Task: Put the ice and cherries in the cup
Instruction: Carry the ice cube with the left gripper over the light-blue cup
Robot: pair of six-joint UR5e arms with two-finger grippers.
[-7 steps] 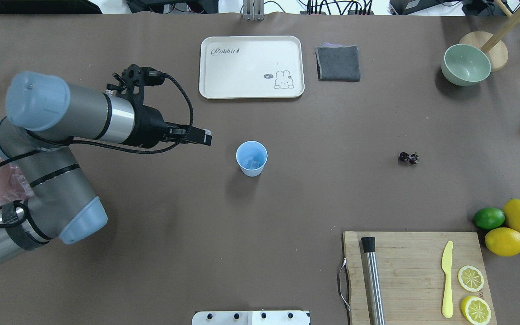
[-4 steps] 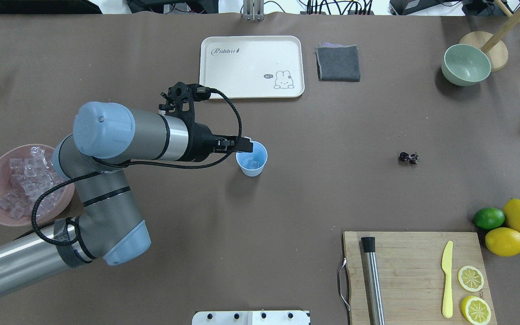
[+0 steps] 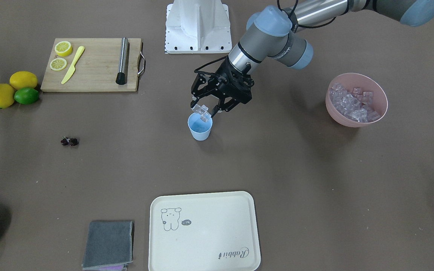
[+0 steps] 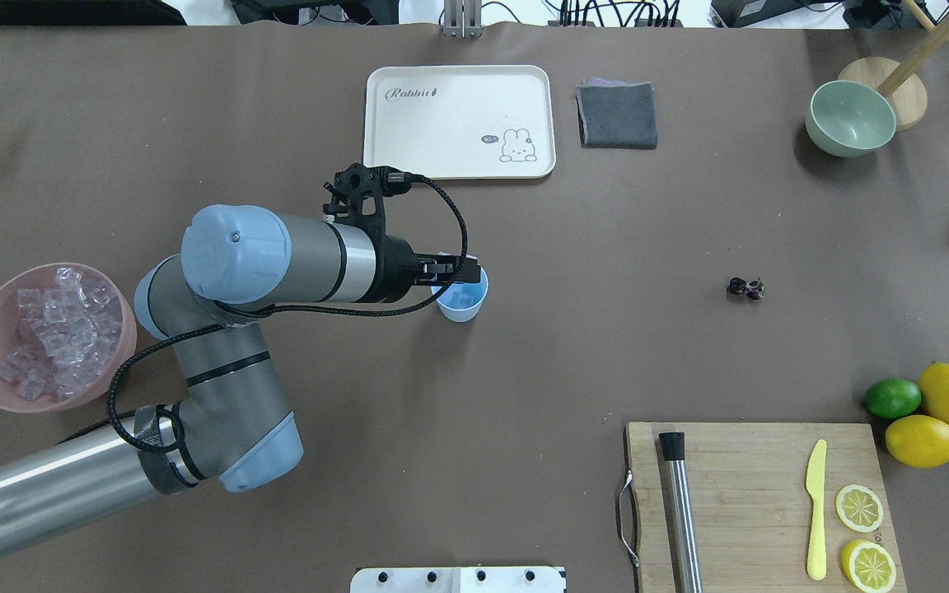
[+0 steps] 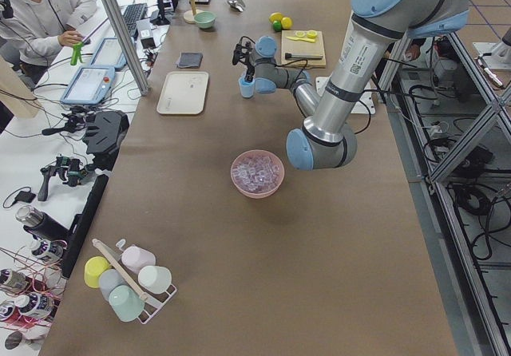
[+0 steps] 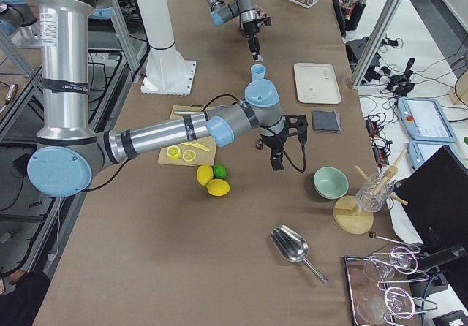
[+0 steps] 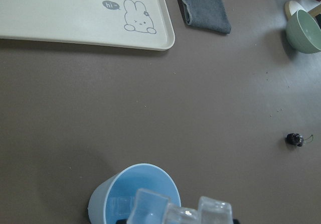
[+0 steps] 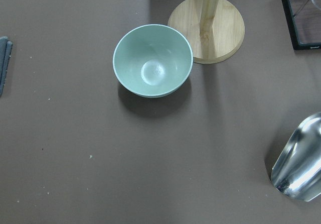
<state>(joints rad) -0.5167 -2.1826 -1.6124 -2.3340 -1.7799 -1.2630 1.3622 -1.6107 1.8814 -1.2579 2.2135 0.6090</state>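
A small clump of ice (image 3: 201,110) is held between the closed fingers of the left tool (image 3: 203,110), which is pointed down at the rim of the cup (image 3: 200,131). In the left wrist view the gripped cubes are seen directly in front of the camera, at the near edge of the cup's mouth. A few clear cubes are seen lying in the bottom of the cup. The cup is set upright on the bare worktop (image 3: 277,169), near its middle. More ice is heaped in the pink bowl (image 3: 382,109), which is placed well apart from the cup on the robot's left.

The cherries (image 3: 69,141) are left lying on the worktop, well apart from the cup on the robot's right, and are touched by nothing.

The right tool (image 6: 276,165) is shown only in the right side view, hanging above the worktop near the cherries; its fingers are spread. A pale green bowl (image 8: 129,48), a round wooden stand (image 8: 223,25) and a metal scoop (image 8: 298,166) are seen by its wrist camera.

A cream tray (image 3: 209,226) and a folded grey cloth (image 3: 107,242) are laid side by side on the far side of the worktop. A wooden cutting board (image 3: 92,71) is placed close to the robot's base.
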